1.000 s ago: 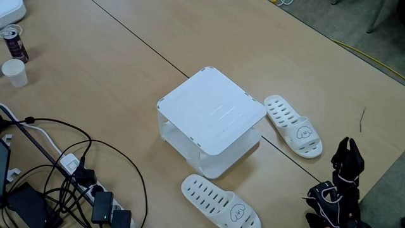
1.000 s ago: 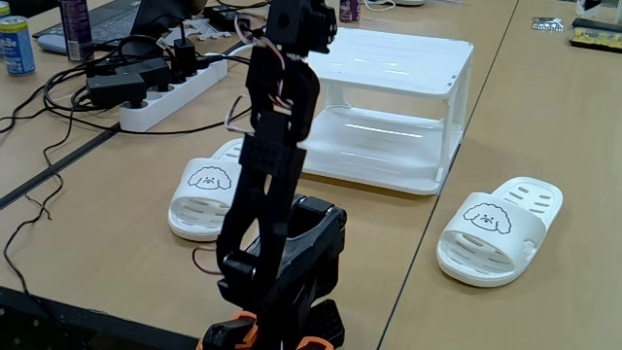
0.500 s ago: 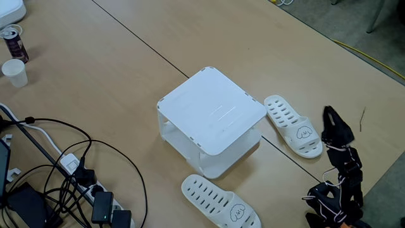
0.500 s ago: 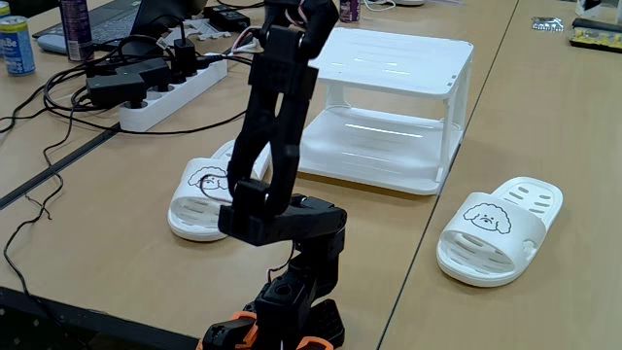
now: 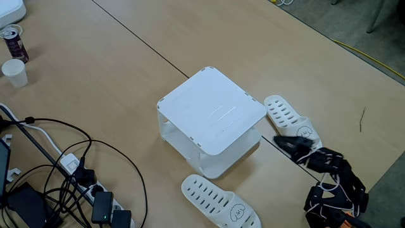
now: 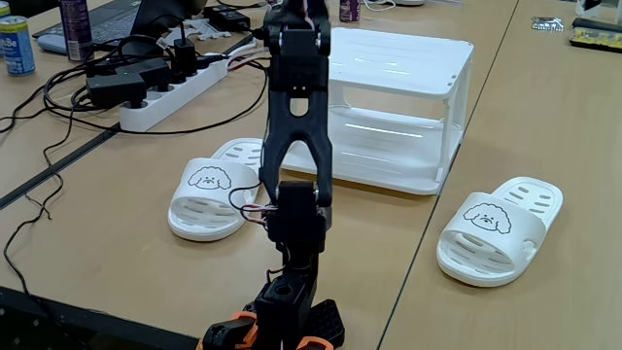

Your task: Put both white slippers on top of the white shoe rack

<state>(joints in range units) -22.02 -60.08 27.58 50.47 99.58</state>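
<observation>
Fixed views recorded the white shoe rack (image 5: 212,120) mid-table, top and lower tier bare. One white slipper (image 5: 293,125) lay just beside its right side in the view from above; another white slipper (image 5: 219,202) lay near its lower corner. Black arm (image 6: 294,146) stood between slippers in the low view. End effector (image 5: 283,143): reaching over the first slipper's strap end, having swung down from its raised pose half a second before; jaw state could not be told. Surroundings: power strip (image 6: 165,92), cables (image 5: 69,164), paper cup (image 5: 14,72), cans (image 6: 15,44) on the table (image 5: 95,69).
</observation>
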